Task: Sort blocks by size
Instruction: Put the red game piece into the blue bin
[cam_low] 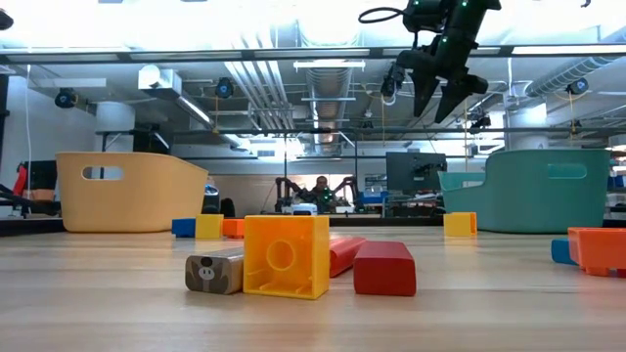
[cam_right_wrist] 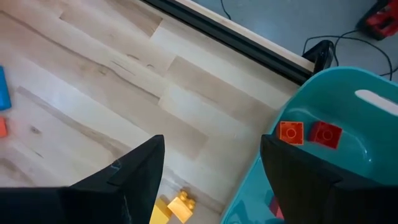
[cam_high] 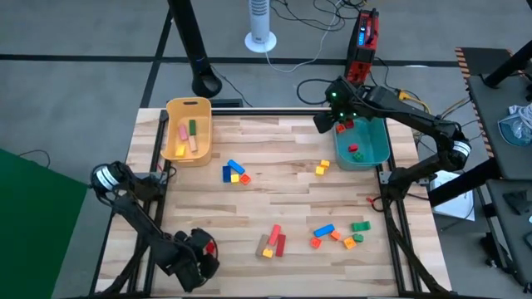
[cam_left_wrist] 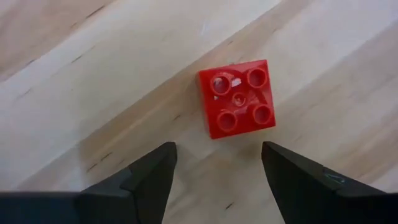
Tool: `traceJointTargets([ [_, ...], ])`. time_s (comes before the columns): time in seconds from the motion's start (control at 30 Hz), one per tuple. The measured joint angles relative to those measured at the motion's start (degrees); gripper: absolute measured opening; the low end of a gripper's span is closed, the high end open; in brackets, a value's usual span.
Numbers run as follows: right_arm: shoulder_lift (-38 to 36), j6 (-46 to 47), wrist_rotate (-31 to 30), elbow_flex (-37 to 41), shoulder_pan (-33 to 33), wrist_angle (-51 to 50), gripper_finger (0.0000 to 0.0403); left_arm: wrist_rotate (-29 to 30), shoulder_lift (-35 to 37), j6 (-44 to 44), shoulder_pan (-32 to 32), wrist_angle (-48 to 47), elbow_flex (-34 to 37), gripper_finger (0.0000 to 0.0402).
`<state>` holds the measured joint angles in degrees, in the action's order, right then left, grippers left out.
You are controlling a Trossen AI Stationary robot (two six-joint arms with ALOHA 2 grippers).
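The blocks lie in loose groups on the wooden table: a blue, yellow and red group [cam_high: 235, 173], a yellow one [cam_high: 322, 167], red and yellow bars [cam_high: 273, 242], and a blue, orange and green group [cam_high: 337, 232]. My left gripper [cam_left_wrist: 217, 168] is open near the table's front left. It hovers over a red square block [cam_left_wrist: 238, 99] that lies flat, studs up, just ahead of its fingertips. My right gripper [cam_high: 327, 122] is open and empty in the air at the teal bin's [cam_high: 370, 154] far left corner. The bin holds red [cam_right_wrist: 326, 134], orange [cam_right_wrist: 290, 132] and green blocks.
A yellow bin [cam_high: 174, 141] at the far left holds pink, green and orange bars. Black frame rails run along the table's left and right edges. In the low view a yellow block [cam_low: 286, 256] and a red one [cam_low: 384, 268] stand close in front.
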<state>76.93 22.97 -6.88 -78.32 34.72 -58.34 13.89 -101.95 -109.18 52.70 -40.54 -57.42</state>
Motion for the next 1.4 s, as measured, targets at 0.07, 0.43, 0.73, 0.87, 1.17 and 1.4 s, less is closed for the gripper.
traceJointTargets([
  [0.07,0.0,0.5,0.0,0.0,0.0,-0.1,0.026,1.0,-0.1,0.0,0.1,-0.4,-0.6,0.023],
  [0.43,0.0,1.5,0.9,0.0,0.0,0.1,0.0259,4.2,-0.4,3.3,-0.2,-4.3,-6.4,0.0231],
  [0.73,0.0,2.6,0.9,0.0,0.0,0.3,0.0261,3.7,-0.4,-4.0,-1.9,-5.1,-5.8,0.0231],
  [0.87,0.0,2.7,1.3,0.0,0.0,0.3,0.0269,3.1,-0.4,-6.8,-3.0,-5.1,-8.6,0.0231],
  [1.17,0.0,3.0,1.3,0.0,0.0,0.3,0.0264,-8.9,-0.3,-16.1,-6.9,-12.6,-14.0,0.0237],
  [1.4,0.0,2.7,1.5,0.0,0.0,0.3,0.0273,-8.8,-0.3,-16.2,-11.0,-11.1,-13.3,0.0269],
])
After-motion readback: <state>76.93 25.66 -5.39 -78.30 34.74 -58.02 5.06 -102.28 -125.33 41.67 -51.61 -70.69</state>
